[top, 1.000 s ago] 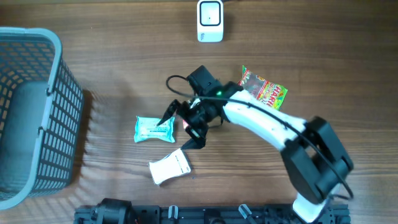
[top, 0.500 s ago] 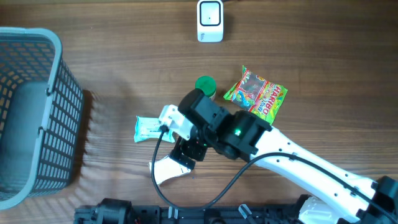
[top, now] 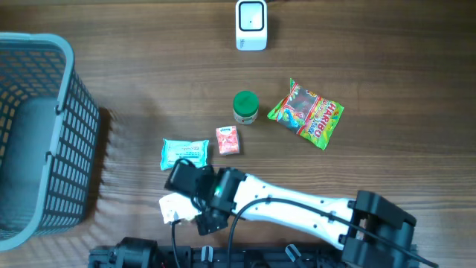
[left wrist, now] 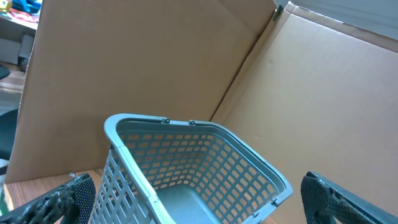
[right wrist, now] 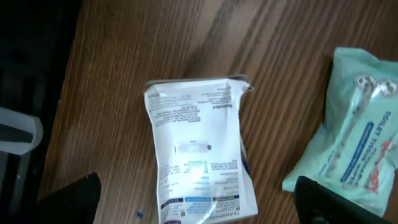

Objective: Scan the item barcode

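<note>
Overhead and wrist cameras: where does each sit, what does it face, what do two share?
Overhead: above the table, facing down; right arm shows.
Left wrist: on the left arm, facing the basket; left fingertips show.
Right wrist: low, facing down at the white packet; right fingertips show.
Shared: overhead and right wrist both show that packet.

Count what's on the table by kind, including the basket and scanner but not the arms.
Packets: 4 (candy bag, wipes pack, red packet, white pouch)
Jar: 1
Basket: 1
Scanner: 1
Total: 7
</note>
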### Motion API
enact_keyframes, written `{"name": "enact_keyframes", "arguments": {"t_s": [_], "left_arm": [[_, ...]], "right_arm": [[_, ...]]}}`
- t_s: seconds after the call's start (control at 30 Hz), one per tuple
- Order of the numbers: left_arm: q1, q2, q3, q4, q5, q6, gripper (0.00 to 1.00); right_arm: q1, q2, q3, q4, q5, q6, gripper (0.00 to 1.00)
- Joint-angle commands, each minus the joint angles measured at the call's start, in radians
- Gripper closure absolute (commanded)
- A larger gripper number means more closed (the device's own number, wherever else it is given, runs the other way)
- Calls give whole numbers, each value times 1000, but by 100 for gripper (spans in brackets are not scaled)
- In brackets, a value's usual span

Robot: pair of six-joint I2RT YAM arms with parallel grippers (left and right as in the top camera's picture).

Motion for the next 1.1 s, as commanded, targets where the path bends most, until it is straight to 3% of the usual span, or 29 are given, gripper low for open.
{"name": "enact_keyframes", "arguments": {"t_s": [0.0, 0.17, 0.4, 0.53, 0.63, 0.8, 0.9, 0.93, 1.07], "left_arm": [[-5, -2, -2, -1, -6, 10, 0], [-5, -2, -2, -1, -6, 10, 0], [-5, -2, -2, -1, -6, 10, 0], [-5, -2, -2, -1, -6, 10, 0], [-5, -2, -2, -1, -6, 10, 0], [-5, -2, -2, -1, -6, 10, 0], [-5, -2, -2, -1, -6, 10, 0], [-5, -2, -2, -1, -6, 10, 0], [-5, -2, -2, -1, -6, 10, 0]], "right_arm": [[13, 71, 0, 31, 34, -35, 1], [15, 188, 0, 111, 53, -70, 0], [14, 206, 0, 188, 40, -77, 0], [13, 206, 0, 172, 5, -31, 16], [11, 206, 0, 145, -2, 1, 36], [7, 206, 16, 138, -5, 95, 43], [7, 182, 67, 115, -111, 187, 50], [7, 163, 85, 97, -143, 209, 55], [-1, 22, 140, 56, -254, 312, 56]]}}
